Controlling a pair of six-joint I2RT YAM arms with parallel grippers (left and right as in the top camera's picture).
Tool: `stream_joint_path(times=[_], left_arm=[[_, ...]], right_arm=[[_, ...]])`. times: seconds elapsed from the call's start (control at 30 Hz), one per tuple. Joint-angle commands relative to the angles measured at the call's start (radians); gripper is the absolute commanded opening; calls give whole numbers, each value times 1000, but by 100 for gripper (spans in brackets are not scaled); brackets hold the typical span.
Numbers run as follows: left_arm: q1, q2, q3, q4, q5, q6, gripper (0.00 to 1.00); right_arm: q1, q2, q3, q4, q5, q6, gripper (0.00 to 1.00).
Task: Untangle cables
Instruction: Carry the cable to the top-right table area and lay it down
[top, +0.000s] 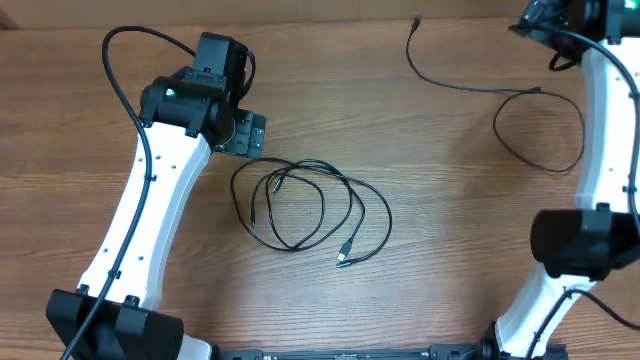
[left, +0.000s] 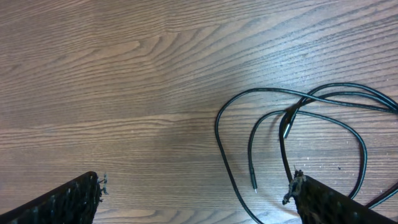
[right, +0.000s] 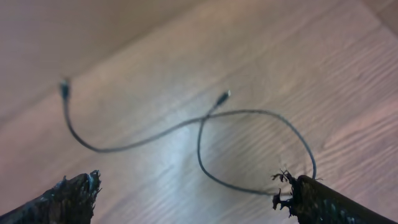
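From my station, the left arm (top: 150, 215) reaches up across the wood-grain table (top: 60, 130), with the left gripper (left: 196, 186) hanging over bare wood just left of the tangled cables (top: 322, 210). Its jaws stand wide apart with nothing between them. In the left wrist view both fingers (left: 68, 202) sit in the bottom corners, and the nearest strands curve in just beside the right-hand one. One loose end with a thin plug (left: 254, 185) lies between the two fingers, nearer the right-hand one.

The tangle lies around the middle of the table: several thin black strands looped over one another in a rough oval. A flat connector (top: 345, 257) pokes out at its lower right edge and another connector (top: 275, 183) sits inside the upper left of the loops.

Well apart from that heap, towards the far right corner, lies a separate cable (top: 470, 88). One end points at the far edge, and the rest trails right into a single open loop that crosses itself once.

The right arm (top: 585, 240) runs up the right edge, and the right gripper (right: 186, 186) hovers above that lone cable with its jaws spread wide, holding nothing. The right wrist picture is soft, so I can only say the loop passes close by the right-hand finger (right: 329, 202); I cannot tell whether they touch
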Motion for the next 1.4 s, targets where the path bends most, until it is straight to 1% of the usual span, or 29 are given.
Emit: stream_joint_path(times=[0.0,0.17,0.3,0.43,0.5,0.6,0.87,0.97,1.07,1.23,1.37], left_arm=[[2,6,-5,3,-12,15,99],[2,6,-5,3,-12,15,99],[2,6,-5,3,-12,15,100],[2,6,-5,3,-12,15,100],[1,6,-5,3,-12,15,99],[2,6,-5,3,-12,15,100],[2,6,-5,3,-12,15,100],[2,6,-5,3,-12,15,99],[2,6,-5,3,-12,15,100],[2,6,-5,3,-12,15,100],[0,6,-5,3,-12,15,100]], right_arm=[[2,41,10,-35,-5,-1,100],[1,64,7,-155,-4,-1,100],[0,82,-7,-183,8,-3,100],[0,84,-59,-139,86,-18,100],[0,84,-95,-87,161,-85,100],[-19,84,-148,0,198,-183,100],[-146,86,-252,98,193,-194,100],[-219,86,-311,149,90,-282,100],[-264,86,-346,181,23,-310,100],[-303,88,-365,209,-127,-446,100],[-305,96,-365,231,-163,-556,100]])
